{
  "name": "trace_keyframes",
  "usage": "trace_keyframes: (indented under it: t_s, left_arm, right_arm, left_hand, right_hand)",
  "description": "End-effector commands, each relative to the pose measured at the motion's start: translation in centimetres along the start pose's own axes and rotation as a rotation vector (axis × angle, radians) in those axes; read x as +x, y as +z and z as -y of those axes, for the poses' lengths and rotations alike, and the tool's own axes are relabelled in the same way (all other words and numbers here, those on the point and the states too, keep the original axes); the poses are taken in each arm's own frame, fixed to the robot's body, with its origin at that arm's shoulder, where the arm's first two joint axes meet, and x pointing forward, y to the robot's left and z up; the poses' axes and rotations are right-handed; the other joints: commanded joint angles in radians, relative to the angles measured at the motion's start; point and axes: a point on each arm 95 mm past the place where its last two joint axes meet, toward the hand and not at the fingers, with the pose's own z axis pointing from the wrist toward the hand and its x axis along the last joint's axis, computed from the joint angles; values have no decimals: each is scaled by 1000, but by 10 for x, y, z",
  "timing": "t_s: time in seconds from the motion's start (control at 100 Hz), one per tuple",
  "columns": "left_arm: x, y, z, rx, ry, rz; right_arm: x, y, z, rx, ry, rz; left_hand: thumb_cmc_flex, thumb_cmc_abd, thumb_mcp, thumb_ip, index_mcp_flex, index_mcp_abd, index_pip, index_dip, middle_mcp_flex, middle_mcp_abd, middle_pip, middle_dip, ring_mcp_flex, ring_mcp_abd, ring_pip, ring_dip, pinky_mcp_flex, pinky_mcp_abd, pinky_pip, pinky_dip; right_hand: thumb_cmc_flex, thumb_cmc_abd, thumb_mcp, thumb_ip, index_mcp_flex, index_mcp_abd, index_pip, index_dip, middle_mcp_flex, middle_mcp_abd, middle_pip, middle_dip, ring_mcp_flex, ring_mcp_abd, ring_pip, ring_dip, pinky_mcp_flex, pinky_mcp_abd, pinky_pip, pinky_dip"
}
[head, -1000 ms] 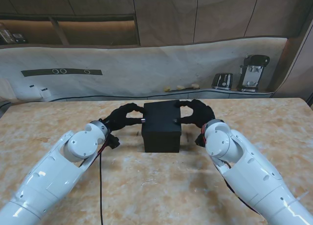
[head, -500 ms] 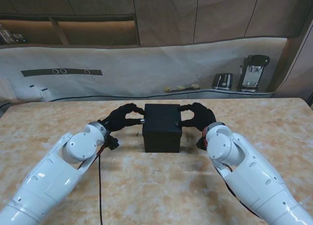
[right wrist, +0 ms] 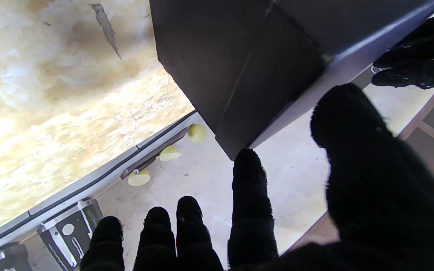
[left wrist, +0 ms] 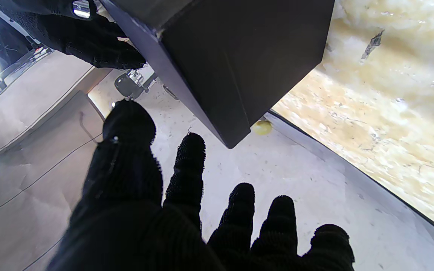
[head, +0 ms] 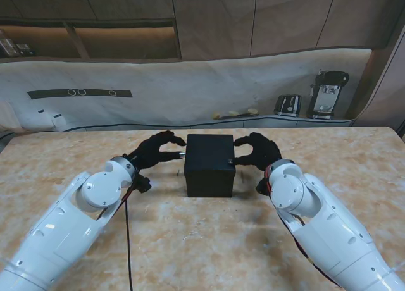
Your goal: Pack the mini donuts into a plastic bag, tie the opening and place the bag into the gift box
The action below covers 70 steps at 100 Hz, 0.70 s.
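Box (head: 210,165) sits shut on the table (head: 190,240) right between our hands, no bag or donuts visible, prob inside. Left hand (head: 154,150) and right hand (head: 256,150) both spread, gripping nothing, fingertips just off the sides afaict. Risk imo: one hand brushes a wall while moving and shoves or tips the box, since nothing's steadying it.

Black gift box (left wrist: 239,56) on marbled table (left wrist: 390,113); gloved left hand (left wrist: 187,226) near its corner, fingers spread, not touching. Right hand (left wrist: 89,37) beyond, at box's far side.
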Motion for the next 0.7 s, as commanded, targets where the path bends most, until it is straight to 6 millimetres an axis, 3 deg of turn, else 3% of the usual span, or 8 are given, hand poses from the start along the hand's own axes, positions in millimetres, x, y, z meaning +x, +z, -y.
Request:
trace_keyframes:
  t_s: [0.0, 0.23, 0.34, 0.48, 0.58, 0.6, 0.62, 0.69]
  left_arm:
    - [6, -3, 3, 0, 9, -21]
    - [16, -17, 9, 29, 19, -60]
    - [20, -28, 10, 43, 10, -71]
    - [24, -45, 6, 66, -7, -79]
    - [24, -57, 1, 86, -16, -78]
    - [24, -60, 0, 90, -16, -79]
    - [24, -62, -1, 93, -16, -80]
    - [24, -72, -6, 95, -19, -80]
  right_arm:
    - [5, -5, 1, 8, 3, -31]
    - [13, -19, -12, -33, 21, -115]
    - [16, -29, -16, -50, 32, -169]
    - [18, -46, -19, -64, 31, -245]
    - [17, -59, -20, -73, 34, -290]
    - [16, -62, -19, -73, 36, -297]
    - [16, -64, -19, -74, 38, -304]
    - [15, -74, -18, -78, 42, -323]
  left_hand:
    - [1, -2, -5, 0, -1, -7, 25, 11, -4, -30, 3, -5, -23, -40, 8, 8, -3, -31, -13, -15]
    - [-13, -1, -6, 0, -26, 36, -1, 0, 17, -27, 6, -4, 6, -33, 23, 18, -2, -25, 9, 36]
    - [-24, -2, -6, -1, -39, 71, -29, -13, 57, -22, 13, 2, 46, -25, 40, 27, -6, -37, 52, 157]
    - [-33, -3, -6, -1, -53, 145, -66, -32, 107, -12, 40, 21, 119, 2, 98, 56, 101, -10, 131, 267]
    - [-32, -4, -5, -1, -72, 184, -85, -43, 147, -5, 58, 40, 193, 33, 145, 74, 151, 18, 258, 375]
    - [-31, -5, -5, 0, -74, 186, -87, -43, 157, -4, 63, 43, 217, 40, 157, 78, 163, 21, 283, 389]
    - [-30, -7, -5, 0, -75, 189, -88, -44, 168, 1, 70, 51, 233, 47, 169, 82, 159, 23, 334, 411]
    - [-30, -10, -4, 0, -67, 197, -90, -48, 178, 4, 74, 57, 246, 51, 185, 85, 120, 19, 454, 421]
  right_hand:
    - [-7, -20, -9, 12, -5, -1, 14, 10, 12, -20, 11, -33, 2, -20, 1, 23, 1, -9, -12, 0]
    - [-24, -13, -12, 16, -42, 73, 5, 22, 10, -13, 97, 3, 13, -13, 92, 42, -31, -12, 119, 121]
    - [-34, -12, -14, 18, -33, 106, 11, 34, 26, -12, 156, 27, 47, -8, 148, 57, 31, 4, 162, 142]
    - [-39, -15, -11, 24, -4, 143, 16, 39, 103, -8, 185, 35, 131, 9, 190, 65, 127, 26, 219, 156]
    - [-44, -19, -4, 30, 6, 163, 7, 40, 152, -1, 182, 36, 162, 20, 194, 58, 147, 28, 259, 141]
    - [-48, -19, 1, 30, 8, 165, -2, 42, 157, 0, 176, 43, 163, 20, 197, 51, 133, 29, 326, 59]
    - [-51, -18, 1, 30, 8, 167, -5, 42, 159, -1, 175, 45, 164, 19, 198, 50, 130, 30, 343, 39]
    - [-56, -19, 4, 36, 15, 187, -14, 35, 176, 2, 169, 41, 179, 22, 198, 50, 132, 37, 372, 28]
